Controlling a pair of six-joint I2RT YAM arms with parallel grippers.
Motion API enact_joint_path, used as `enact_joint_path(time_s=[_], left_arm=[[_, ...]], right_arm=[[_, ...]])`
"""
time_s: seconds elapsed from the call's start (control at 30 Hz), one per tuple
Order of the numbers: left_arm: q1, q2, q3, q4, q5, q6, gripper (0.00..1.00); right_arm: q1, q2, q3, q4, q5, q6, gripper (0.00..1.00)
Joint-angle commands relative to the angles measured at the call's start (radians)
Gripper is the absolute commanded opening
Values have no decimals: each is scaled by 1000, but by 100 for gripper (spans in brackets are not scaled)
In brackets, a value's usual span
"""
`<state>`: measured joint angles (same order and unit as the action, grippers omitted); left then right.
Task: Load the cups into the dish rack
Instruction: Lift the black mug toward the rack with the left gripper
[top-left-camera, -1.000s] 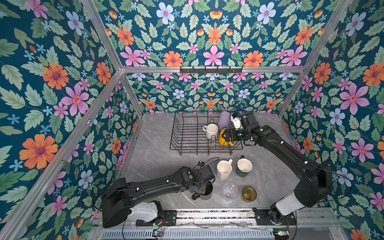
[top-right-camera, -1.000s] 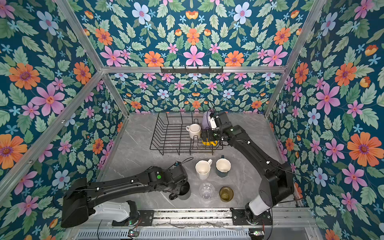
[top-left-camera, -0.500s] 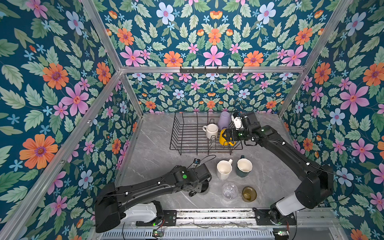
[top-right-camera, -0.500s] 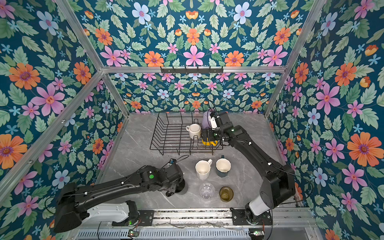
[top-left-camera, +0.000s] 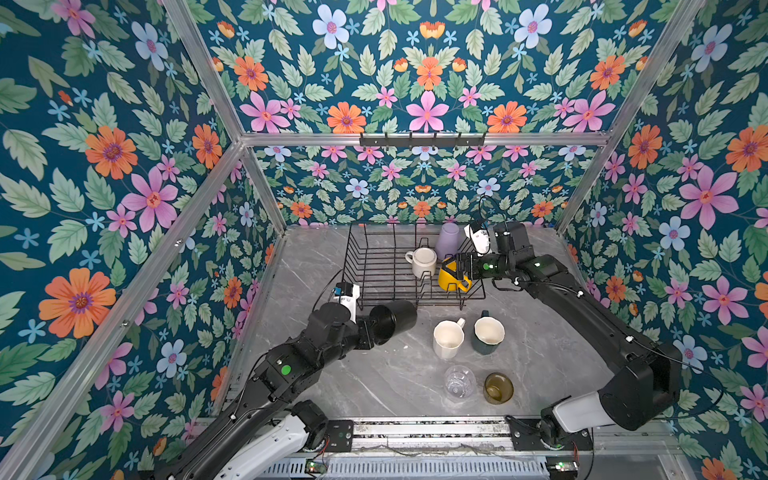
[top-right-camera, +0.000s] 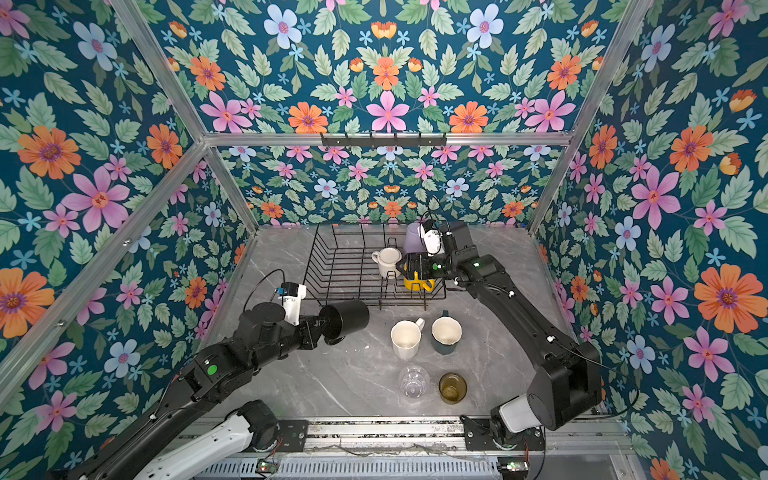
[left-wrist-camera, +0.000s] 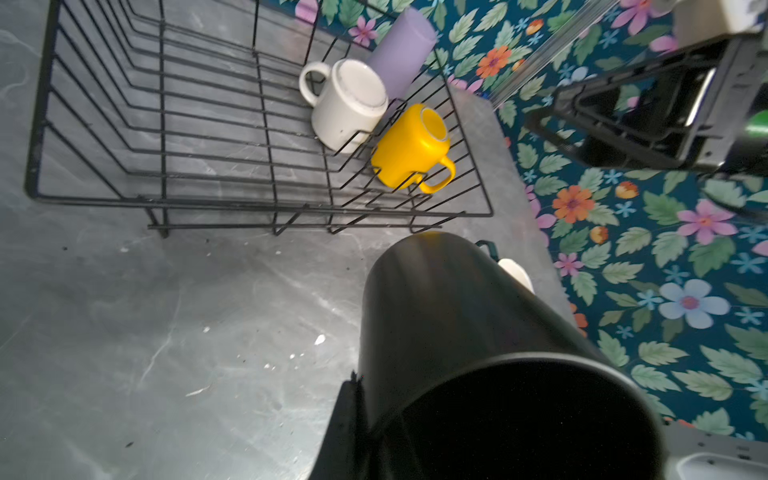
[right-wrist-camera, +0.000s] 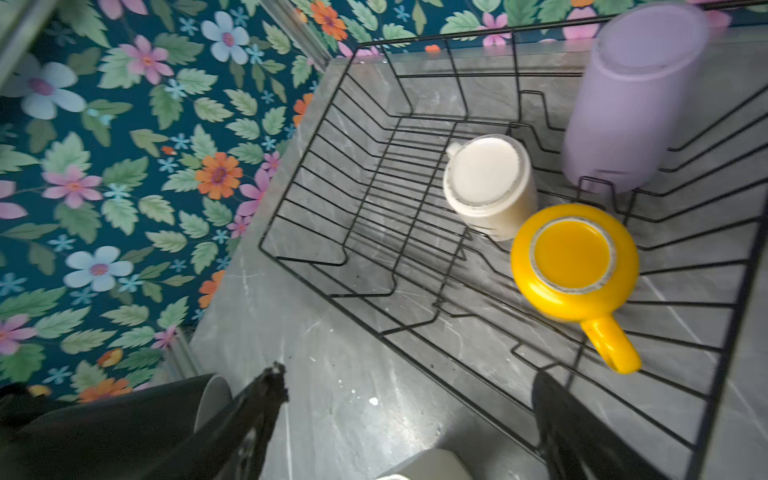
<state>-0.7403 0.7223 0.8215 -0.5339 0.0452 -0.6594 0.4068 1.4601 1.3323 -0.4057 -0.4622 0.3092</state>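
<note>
My left gripper (top-left-camera: 371, 331) (top-right-camera: 322, 330) (left-wrist-camera: 374, 415) is shut on the rim of the black mug (top-left-camera: 395, 322) (top-right-camera: 347, 319) (left-wrist-camera: 478, 332). The mug hangs on its side just off the front left edge of the black wire dish rack (top-left-camera: 374, 266) (top-right-camera: 336, 266) (left-wrist-camera: 166, 124) (right-wrist-camera: 374, 208). Upside down in the rack's right part are a yellow mug (top-left-camera: 451, 281) (left-wrist-camera: 411, 153) (right-wrist-camera: 573, 266), an off-white mug (top-left-camera: 423, 262) (right-wrist-camera: 488, 185) and a lilac tumbler (top-left-camera: 449, 241) (right-wrist-camera: 631, 104). Just above the yellow mug, my right gripper (top-left-camera: 461, 266) (top-right-camera: 411, 266) (right-wrist-camera: 409, 380) is open and holds nothing.
On the grey table in front of the rack stand a cream mug (top-left-camera: 448, 338) and a dark green mug (top-left-camera: 486, 334). Nearer the front rail are a clear glass (top-left-camera: 459, 380) and an amber glass (top-left-camera: 498, 387). Flowered walls close in three sides.
My left arm has lifted the black mug off the table near the front and carried it up towards the rack, tipping it onto its side. The right arm has hardly moved.
</note>
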Motion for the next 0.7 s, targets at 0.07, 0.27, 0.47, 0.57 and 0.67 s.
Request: enact_joint_path(time_s=[0.07, 0.27, 0.47, 0.57, 0.67], left_arm=[[71, 42, 7, 206, 183, 36, 0], [199, 42, -26, 378, 424, -11, 0], [347, 58, -143, 663, 673, -181, 0], [389, 84, -195, 830, 761, -278, 0], [408, 115, -228, 968, 812, -356, 0]], right_arm=[[-10, -18, -38, 167, -194, 53, 94], [-78, -34, -164, 475, -422, 242, 95], [-117, -30, -249, 727, -541, 377, 94], [-118, -36, -262, 763, -560, 380, 94], [-118, -38, -279, 822, -579, 398, 95]])
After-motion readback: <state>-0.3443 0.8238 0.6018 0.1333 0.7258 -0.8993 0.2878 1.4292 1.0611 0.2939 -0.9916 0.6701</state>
